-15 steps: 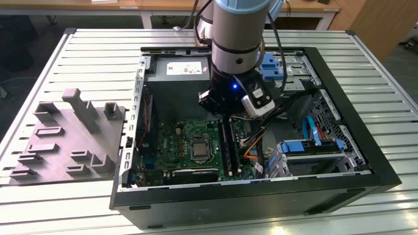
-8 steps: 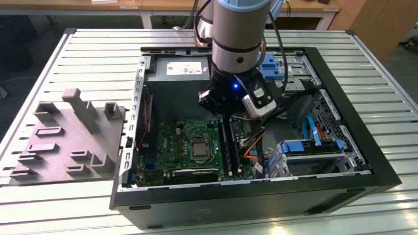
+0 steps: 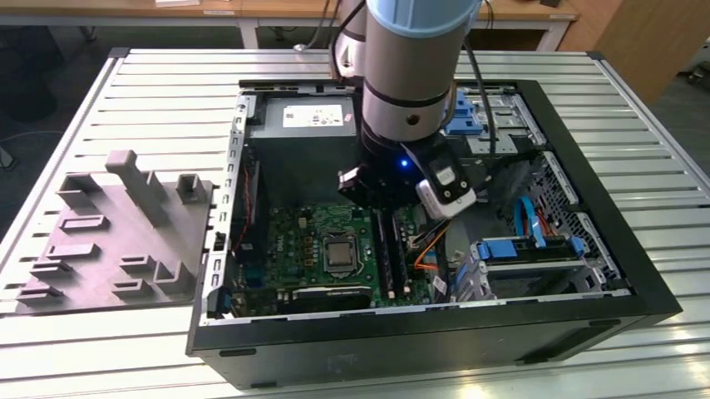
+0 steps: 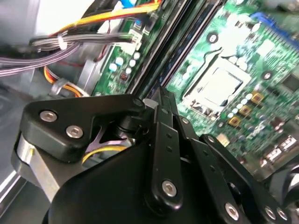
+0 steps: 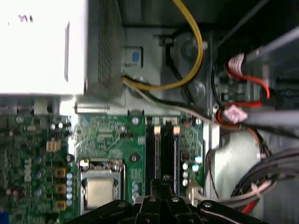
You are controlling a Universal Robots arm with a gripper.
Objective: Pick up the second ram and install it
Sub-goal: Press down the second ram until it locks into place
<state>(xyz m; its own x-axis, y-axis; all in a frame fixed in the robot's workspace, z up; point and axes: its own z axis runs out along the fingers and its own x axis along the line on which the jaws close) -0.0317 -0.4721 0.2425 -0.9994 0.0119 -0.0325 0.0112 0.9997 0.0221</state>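
My gripper (image 3: pixel 385 208) hangs low inside the open computer case, right over the long black memory slots (image 5: pixel 162 154) of the green motherboard (image 3: pixel 322 249). In both wrist views the two black fingertips (image 4: pixel 161 95) are pressed together, pointing down at the slots beside the processor socket (image 5: pixel 99 186). No green strip shows between them, and the second ram is hidden. The grey moulded tray (image 3: pixel 111 237) lies on the table at the exterior view's left, outside the case.
The case walls (image 3: pixel 228 208) surround the work area. A power supply (image 3: pixel 299 120) sits at the back. Blue drive brackets (image 3: pixel 533 249) and orange, yellow and grey cables (image 4: pixel 84 28) lie close beside the slots on the exterior view's right.
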